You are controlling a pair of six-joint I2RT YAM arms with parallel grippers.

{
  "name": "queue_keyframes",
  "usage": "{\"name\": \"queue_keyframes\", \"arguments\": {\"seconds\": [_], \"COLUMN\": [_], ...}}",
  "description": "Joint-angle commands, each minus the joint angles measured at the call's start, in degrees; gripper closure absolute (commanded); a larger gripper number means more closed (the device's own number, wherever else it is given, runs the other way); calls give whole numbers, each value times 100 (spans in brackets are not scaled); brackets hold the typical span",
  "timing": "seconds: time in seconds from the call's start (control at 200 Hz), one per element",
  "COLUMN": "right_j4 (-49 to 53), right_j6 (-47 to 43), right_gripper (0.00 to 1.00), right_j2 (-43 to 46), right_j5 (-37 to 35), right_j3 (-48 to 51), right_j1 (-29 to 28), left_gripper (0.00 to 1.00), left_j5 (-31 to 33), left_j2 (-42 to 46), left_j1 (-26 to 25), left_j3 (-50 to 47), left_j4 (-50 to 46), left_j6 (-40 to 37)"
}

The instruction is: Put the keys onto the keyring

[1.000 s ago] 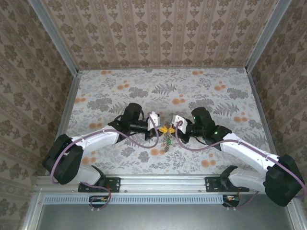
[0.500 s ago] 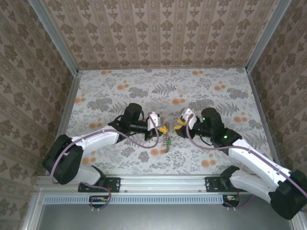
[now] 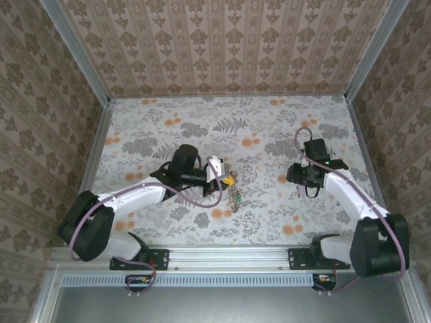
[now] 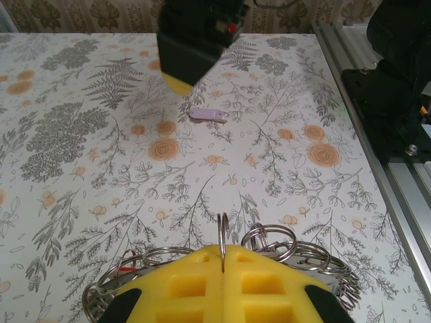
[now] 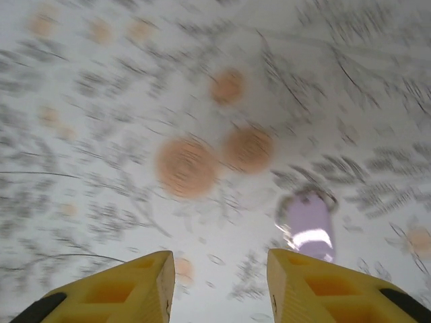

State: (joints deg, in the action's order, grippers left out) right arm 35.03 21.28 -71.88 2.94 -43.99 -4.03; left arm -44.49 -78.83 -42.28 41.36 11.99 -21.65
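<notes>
Currently left gripper clenched on upright keyring; right gripper released, lilac key just beyond, long axis pointing away.

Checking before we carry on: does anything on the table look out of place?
One small lilac tag lies alone on the table, apart from the bunch of metal rings pinched in the shut left pincer. The open right pincer hovers near it.

Right pincer now apart, farther right.
</notes>
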Motion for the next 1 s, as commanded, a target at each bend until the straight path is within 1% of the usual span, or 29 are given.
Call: {"name": "queue_keyframes", "arguments": {"seconds": [0.0, 0.11, 0.265, 0.335, 0.42, 0.46, 0.595, 0.745, 0.845, 0.995], "right_j4": [654, 606, 455, 365, 407, 400, 420, 470, 365, 423], "right_j6": [185, 43, -91, -201, -310, -329, -334, -370, -353, -383], "right_gripper": [58, 58, 59, 61, 71, 71, 71, 68, 66, 66], "right_j2": [-273, -535, -739, -1109, -1488, -1622, -1842, -1782, -1805, -2179], "right_j5": [-595, -823, -797, -508, -147, -90, -486, -720, -601, -346], "right_j3": [-200, -289, -443, -500, -688, -732, -832, -909, -860, -980], "right_j1": [119, 272, 444, 495, 500, 500, 510, 509, 601, 632], "left_gripper": [100, 100, 100, 100, 100, 100, 100, 100, 100, 100], "left_j5": [-28, 1, 8, 3, -7, -10, -25, -29, -19, -29], "left_j2": [227, 243, 246, 242, 235, 236, 245, 240, 252, 256], "left_j1": [27, 29, 23, 20, 23, 26, 10, 17, 9, 14], "left_j3": [-5, 18, 46, 47, 55, 52, 56, 28, 21, 20], "left_j4": [82, 52, 26, 36, 38, 45, 26, 38, 39, 30], "left_j6": [124, 144, 152, 169, 179, 179, 187, 198, 203, 196]}}
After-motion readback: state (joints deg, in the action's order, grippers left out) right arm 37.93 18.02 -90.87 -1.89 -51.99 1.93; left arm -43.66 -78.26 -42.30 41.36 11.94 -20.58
